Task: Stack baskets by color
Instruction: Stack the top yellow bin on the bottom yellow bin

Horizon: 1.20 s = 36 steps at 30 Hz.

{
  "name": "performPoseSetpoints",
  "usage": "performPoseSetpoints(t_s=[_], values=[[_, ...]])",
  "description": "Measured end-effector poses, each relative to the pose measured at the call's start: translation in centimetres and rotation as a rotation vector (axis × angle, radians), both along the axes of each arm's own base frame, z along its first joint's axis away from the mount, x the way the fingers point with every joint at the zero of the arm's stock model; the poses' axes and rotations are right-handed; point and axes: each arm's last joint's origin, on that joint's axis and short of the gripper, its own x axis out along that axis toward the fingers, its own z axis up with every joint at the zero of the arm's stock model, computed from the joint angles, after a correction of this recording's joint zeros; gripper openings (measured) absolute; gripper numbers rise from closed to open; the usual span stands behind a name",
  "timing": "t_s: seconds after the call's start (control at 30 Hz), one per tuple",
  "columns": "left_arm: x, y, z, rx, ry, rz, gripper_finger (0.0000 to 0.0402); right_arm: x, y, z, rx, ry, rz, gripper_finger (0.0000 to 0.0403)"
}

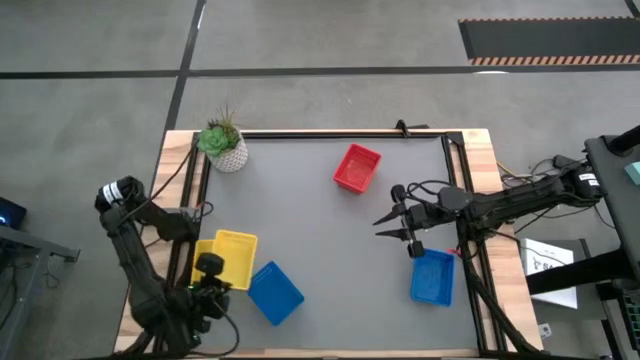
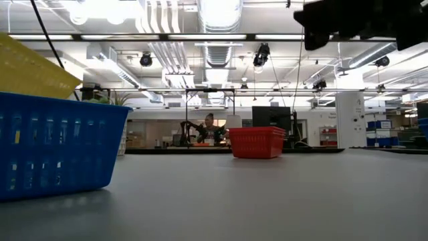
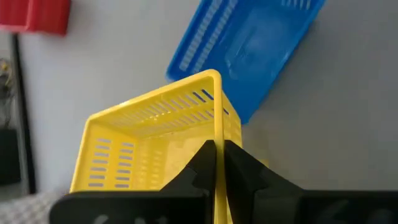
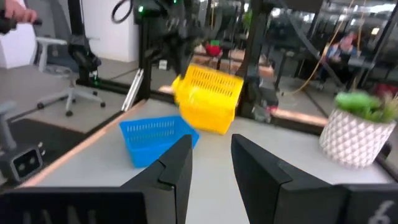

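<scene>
Baskets lie empty; left fingers point(image 3: 219, 163) pinch the yellow basket's point(image 3: 155, 134) rim.

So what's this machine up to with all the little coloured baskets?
The left gripper is pinching the rim of a yellow perforated plastic basket, tilting it up near a blue plastic basket. The right gripper hangs open over the grey table, between a red plastic basket and a second blue basket.
</scene>
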Motion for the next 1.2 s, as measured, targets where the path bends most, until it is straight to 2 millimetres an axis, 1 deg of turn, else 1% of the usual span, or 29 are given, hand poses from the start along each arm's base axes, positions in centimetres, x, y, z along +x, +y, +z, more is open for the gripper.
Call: performPoseSetpoints(t_s=[0.13, 0.23, 0.33, 0.4, 0.53, 0.63, 0.83, 0.93, 1.2], values=[[-1.8, 0.8, 0.6, 0.026, 0.009, 0.056, 0.0, 0.1, 0.0, -1.2, 0.022, 0.062, 0.001, 0.0105], [-2.7, 0.9, 0.9, -0.003, -0.013, 0.099, 0.0, 0.4, 0.1, -1.3, 0.022, 0.059, 0.001, 0.0105], [-3.1, 0.6, 0.2, -0.042, -0.025, 0.137, 0.0, 0.6, 0.1, -1.1, 0.018, 0.051, 0.002, 0.0105], [-3.1, 0.1, -0.6, -0.078, -0.017, 0.144, 0.0, 0.7, 0.1, -1.2, 0.003, 0.051, 0.002, 0.0105], [-3.2, -0.5, -1.8, -0.08, 0.045, 0.146, 0.0, 0.9, 0.1, -1.4, -0.011, 0.059, 0.003, 0.0105], [-3.5, -0.3, -2.3, -0.068, 0.108, 0.159, 0.0, 1.0, 0.1, -1.6, 0.018, 0.076, 0.003, 0.0105], [-3.6, 0.1, -3.0, -0.074, 0.097, 0.222, 0.0002, 1.1, 0.1, -1.5, 0.02, 0.058, 0.003, 0.0105], [-3.7, 0.3, -3.4, -0.079, 0.085, 0.27, 0.0016, 1.1, 0.1, -1.5, 0.019, 0.057, 0.003, 0.0105], [-3.7, 0.6, -3.9, -0.049, 0.046, 0.266, 0.0073, 1.1, 0.1, -1.5, 0.026, 0.06, 0.004, 0.0105]])
